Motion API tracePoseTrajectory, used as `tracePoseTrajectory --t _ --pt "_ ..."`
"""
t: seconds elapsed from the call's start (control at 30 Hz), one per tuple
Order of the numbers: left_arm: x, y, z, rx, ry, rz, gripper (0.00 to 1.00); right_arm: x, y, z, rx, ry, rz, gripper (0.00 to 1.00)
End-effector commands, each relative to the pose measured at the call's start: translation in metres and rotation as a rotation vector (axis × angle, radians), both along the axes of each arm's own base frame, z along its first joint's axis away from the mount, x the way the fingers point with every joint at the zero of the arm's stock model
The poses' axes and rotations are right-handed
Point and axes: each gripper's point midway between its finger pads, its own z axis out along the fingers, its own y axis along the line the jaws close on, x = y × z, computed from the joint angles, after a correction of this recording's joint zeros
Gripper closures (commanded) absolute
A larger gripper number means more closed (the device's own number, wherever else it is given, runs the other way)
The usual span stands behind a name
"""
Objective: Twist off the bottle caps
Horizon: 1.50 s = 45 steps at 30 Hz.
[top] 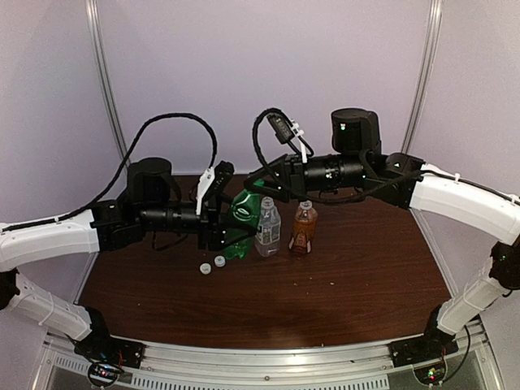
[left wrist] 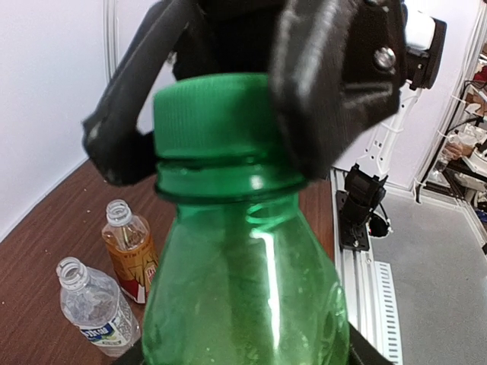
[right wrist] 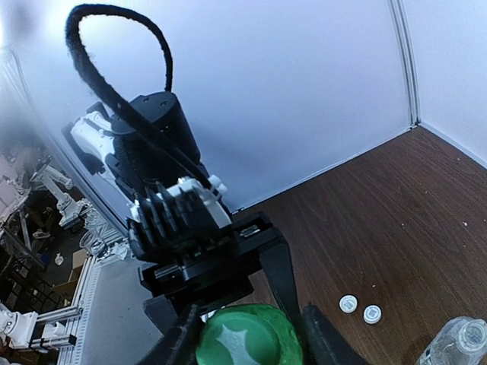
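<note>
while the right gripper point(left wrist: 217, 152) reaches across from the right, its two black fingers point(left wrist: 335, 84) stand on either side of the green cap point(left wrist: 217, 114). from the left wrist, one finger lies against the cap's side and the other sits just beside it. whether they pinch the cap or have slackened off it cannot be told. from the right wrist, the cap shows from above between the same two fingers, screwed on the neck.

the left gripper point(top: 226, 230) is pressed onto the body of the green bottle point(left wrist: 243, 289) and holds it tilted, neck leaning toward the right gripper. the bottle fills most of the left wrist view, its neck ring just under the cap.

just to the right of the green bottle stands the clear bottle point(top: 267, 229), upright on the table point(top: 341, 284), with its pale label low on the body and its mouth open. the amber bottle point(top: 303, 231) stands upright just beside it, further right, red label facing front, mouth also open.

two white caps point(top: 205, 268) lie on the table close together, near the green bottle's base on its left side and toward the near edge; the second point(top: 219, 262) sits just beside the first, apart from every bottle.

both arms stretch in over the brown table from the near corners.
</note>
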Motion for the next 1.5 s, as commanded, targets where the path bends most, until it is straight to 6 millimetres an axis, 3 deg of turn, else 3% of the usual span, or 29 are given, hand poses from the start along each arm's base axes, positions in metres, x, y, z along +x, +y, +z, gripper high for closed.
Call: tracePoseTrajectory --t 0.0,0.13,0.3,0.57,0.73,0.9,1.07,1.27,1.4,1.47 --pt "0.007 0.008 0.035 -0.14 -0.094 0.067 0.74 0.01 -0.008 0.011 0.042 0.007 -0.09 0.4" --pt "0.012 0.01 0.032 -0.162 -0.065 0.107 0.77 0.01 -0.007 0.017 0.069 0.005 -0.119 0.24" --pt "0.013 0.006 0.026 -0.16 -0.039 0.115 0.78 0.01 -0.005 0.024 0.099 -0.014 -0.156 0.22" --pt "0.012 0.0 0.024 -0.155 -0.032 0.111 0.8 0.009 0.003 0.025 0.108 -0.011 -0.14 0.4" --pt "0.012 -0.002 0.02 -0.139 -0.028 0.109 0.81 0.008 0.004 0.026 0.11 -0.011 -0.131 0.41" --pt "0.012 -0.001 0.021 -0.136 -0.031 0.111 0.82 0.007 0.006 0.025 0.107 -0.01 -0.123 0.52" --pt "0.012 -0.001 0.022 -0.137 -0.035 0.112 0.83 0.007 0.008 0.021 0.1 -0.005 -0.115 0.56" --pt "0.012 0.001 0.024 -0.138 -0.041 0.117 0.84 0.005 0.01 0.019 0.097 -0.001 -0.101 0.74" --pt "0.006 0.002 0.029 -0.155 -0.051 0.094 0.85 0.003 0.011 0.017 0.092 -0.01 -0.087 1.0" --pt "0.001 0.003 0.032 -0.166 -0.066 0.064 0.86 0.002 0.009 0.018 0.092 -0.031 -0.084 1.0"
